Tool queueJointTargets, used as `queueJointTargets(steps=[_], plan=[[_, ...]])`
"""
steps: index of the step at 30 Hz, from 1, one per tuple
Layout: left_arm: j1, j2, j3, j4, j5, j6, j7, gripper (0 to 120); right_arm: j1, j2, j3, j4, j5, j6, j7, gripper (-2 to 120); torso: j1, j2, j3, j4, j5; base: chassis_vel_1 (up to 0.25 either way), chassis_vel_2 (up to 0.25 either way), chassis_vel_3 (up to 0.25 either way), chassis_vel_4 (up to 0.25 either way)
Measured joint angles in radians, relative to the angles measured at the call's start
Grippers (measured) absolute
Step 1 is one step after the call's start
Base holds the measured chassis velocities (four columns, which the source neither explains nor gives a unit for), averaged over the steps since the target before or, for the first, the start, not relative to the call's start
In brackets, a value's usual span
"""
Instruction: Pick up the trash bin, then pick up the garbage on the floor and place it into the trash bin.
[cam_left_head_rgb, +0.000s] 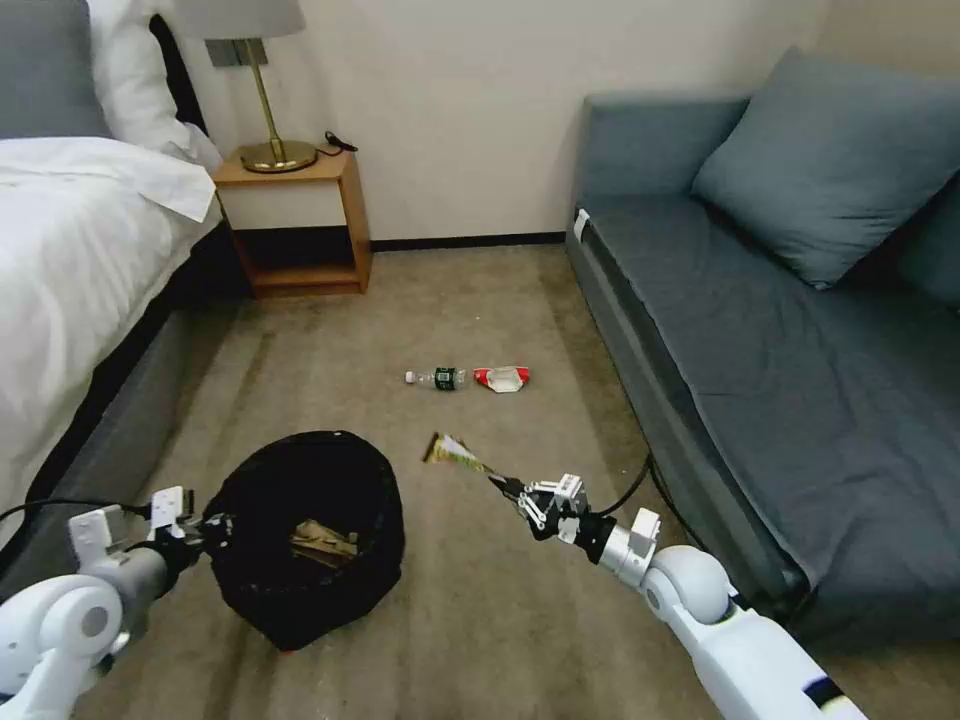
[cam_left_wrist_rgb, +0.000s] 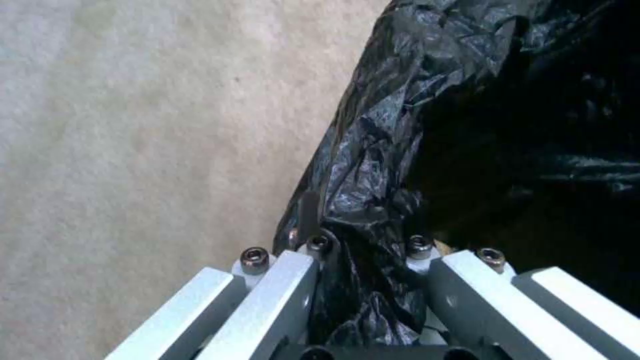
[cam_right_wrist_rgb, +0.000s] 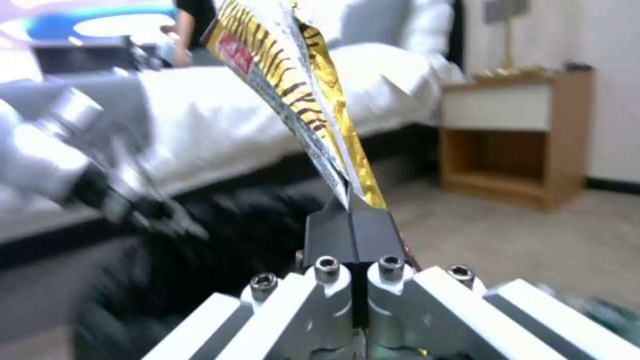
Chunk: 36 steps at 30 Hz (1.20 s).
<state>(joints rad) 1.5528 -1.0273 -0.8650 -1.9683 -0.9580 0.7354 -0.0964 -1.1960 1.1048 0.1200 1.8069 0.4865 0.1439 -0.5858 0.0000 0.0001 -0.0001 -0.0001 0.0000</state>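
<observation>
Left end effector (cam_left_head_rgb: 205, 527) is clamped on the near rim of the trash bin (cam_left_head_rgb: 310, 535), which already has a brown paper bag (cam_left_head_rgb: 322, 541) inside. Right end effector (cam_left_head_rgb: 507, 487) pinches the yellow-silver snack wrapper (cam_left_head_rgb: 455, 454) by one end, off to the bin's side, not over it. Risk: such a thin tail grip (foil looks slippery) could slide out mid-swing, or the bag-lined rim could slip. Bottle (cam_left_head_rgb: 437, 378) and red-and-white wrapper (cam_left_head_rgb: 502, 378) still lie on the carpet.
</observation>
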Motion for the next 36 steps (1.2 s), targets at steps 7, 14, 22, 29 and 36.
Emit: queueJointTargets(steps=[7,14,22,29,36], plan=[[0.026,-0.018,0.005,-0.029,0.013,0.000,0.003,4,0.012,-0.005,-0.138,0.136,-0.014,-0.050,0.047,0,0.000,0.000,0.000,0.0000,0.0000,0.000,0.000,0.000,0.000],[0.053,-0.047,0.007,-0.081,0.036,0.000,0.003,4,0.155,0.075,-0.317,0.018,-0.050,-0.070,0.118,0,0.000,0.000,0.000,0.0003,0.0000,0.000,0.000,0.000,0.000],[0.072,-0.067,0.002,-0.107,0.045,0.000,0.001,4,0.223,0.129,-0.398,-0.039,-0.045,-0.083,0.196,0,0.000,0.000,0.000,0.0002,-0.0001,0.000,0.000,0.000,0.000],[0.074,-0.078,0.002,-0.104,0.046,0.000,0.000,4,0.244,0.144,-0.427,-0.063,-0.047,-0.085,0.219,10,0.000,0.000,0.000,0.0000,-0.0001,0.000,0.000,0.000,0.000],[0.073,-0.074,0.000,-0.100,0.043,0.000,0.001,4,0.242,0.145,-0.429,-0.074,-0.049,-0.085,0.222,33,0.000,0.000,0.000,0.0001,0.0000,0.000,0.000,0.000,0.000]])
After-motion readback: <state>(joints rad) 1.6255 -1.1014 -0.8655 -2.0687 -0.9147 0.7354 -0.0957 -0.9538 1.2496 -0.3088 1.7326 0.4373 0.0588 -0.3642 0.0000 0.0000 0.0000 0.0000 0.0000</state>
